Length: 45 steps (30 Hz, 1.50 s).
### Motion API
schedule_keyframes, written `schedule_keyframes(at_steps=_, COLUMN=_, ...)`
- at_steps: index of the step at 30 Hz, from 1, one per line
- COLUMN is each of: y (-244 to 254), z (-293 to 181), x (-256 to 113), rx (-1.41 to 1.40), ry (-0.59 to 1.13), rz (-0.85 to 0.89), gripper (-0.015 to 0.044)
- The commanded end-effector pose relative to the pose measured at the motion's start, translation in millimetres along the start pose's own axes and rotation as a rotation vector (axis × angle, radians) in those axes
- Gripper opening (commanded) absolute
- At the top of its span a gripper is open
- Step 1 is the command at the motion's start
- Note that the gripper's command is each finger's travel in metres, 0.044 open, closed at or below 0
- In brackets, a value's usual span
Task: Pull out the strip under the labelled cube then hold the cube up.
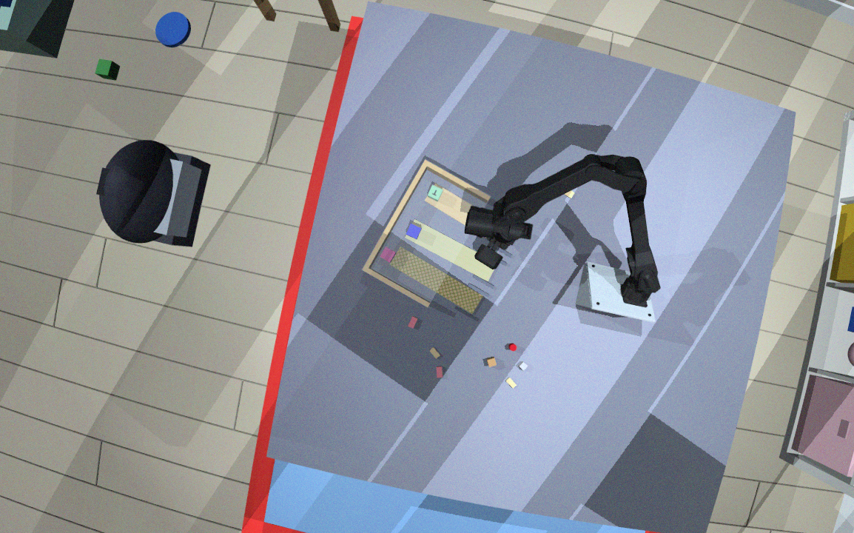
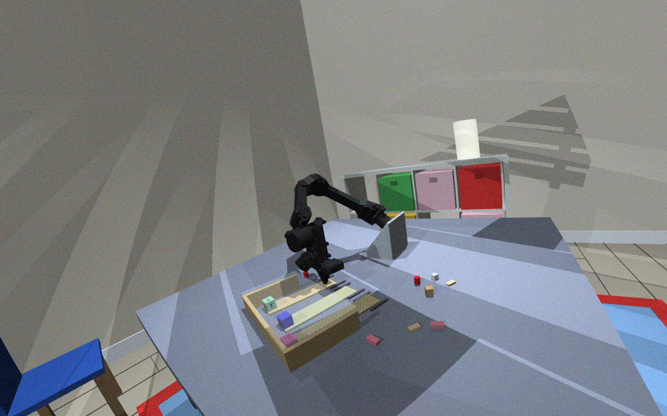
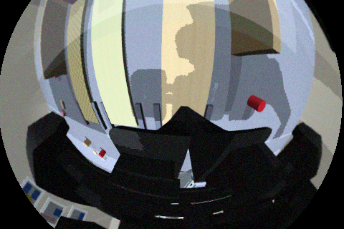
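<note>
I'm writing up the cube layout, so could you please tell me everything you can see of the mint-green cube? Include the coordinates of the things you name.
The mint-green cube (image 1: pixel 434 192) (image 2: pixel 269 303) is small and matte-looking, with flat faces and dark markings; the letter T is readable on one side in the exterior view. It sits upright on the far end of the tan strip (image 1: pixel 450 203) (image 2: pixel 294 300) (image 3: pixel 204 39), inside the wooden frame (image 1: pixel 395 213) (image 2: pixel 266 326), near a corner. The gripper isn't touching it. Its underside is hidden.

The black six-joint robot arm (image 1: pixel 549 186) (image 2: pixel 343 196) rises from its mount, arches over at the elbow and bends down at the wrist. Its black parallel-jaw gripper (image 1: pixel 500 246) (image 2: pixel 325 280) (image 3: pixel 183 109) points downward, its fingers closed together at the tips, holding nothing.
</note>
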State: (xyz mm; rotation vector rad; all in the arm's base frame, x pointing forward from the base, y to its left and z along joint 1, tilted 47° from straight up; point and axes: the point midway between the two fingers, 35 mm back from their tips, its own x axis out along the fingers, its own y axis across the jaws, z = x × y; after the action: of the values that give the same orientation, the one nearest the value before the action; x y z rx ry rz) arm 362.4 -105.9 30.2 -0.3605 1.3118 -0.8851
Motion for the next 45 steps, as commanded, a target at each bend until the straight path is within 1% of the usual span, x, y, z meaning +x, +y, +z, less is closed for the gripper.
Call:
schedule_keyframes(at_steps=1, y=-0.3, z=-0.6, x=1.0, rx=-0.006, ry=0.000, rz=-0.003, gripper=0.0000)
schedule_keyframes(at_steps=35, y=-0.1, z=-0.6, x=3.6, rx=-0.006, ry=0.000, rz=-0.004, gripper=0.0000)
schedule_keyframes(at_steps=45, y=0.1, z=-14.7, x=3.9, rx=-0.007, ry=0.001, rz=-0.004, gripper=0.0000)
